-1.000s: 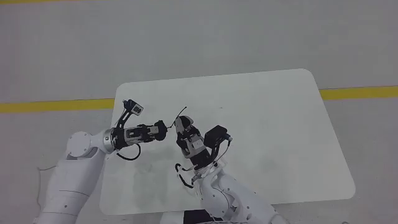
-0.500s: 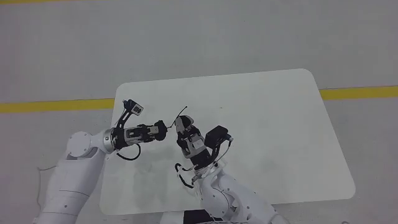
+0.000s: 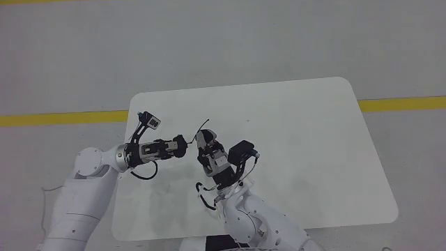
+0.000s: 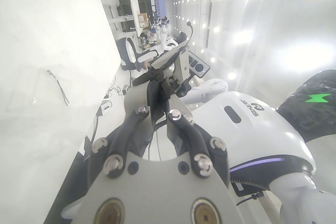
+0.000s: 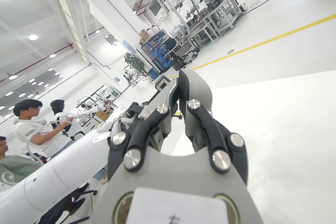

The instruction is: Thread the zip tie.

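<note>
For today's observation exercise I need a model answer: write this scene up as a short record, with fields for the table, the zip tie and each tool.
surface: white table
zip tie: thin black strip, held between the two tools
left tool: shut on the zip tie
right tool: shut on the zip tie, tip close to the left tool's
threading: too small to tell
</note>
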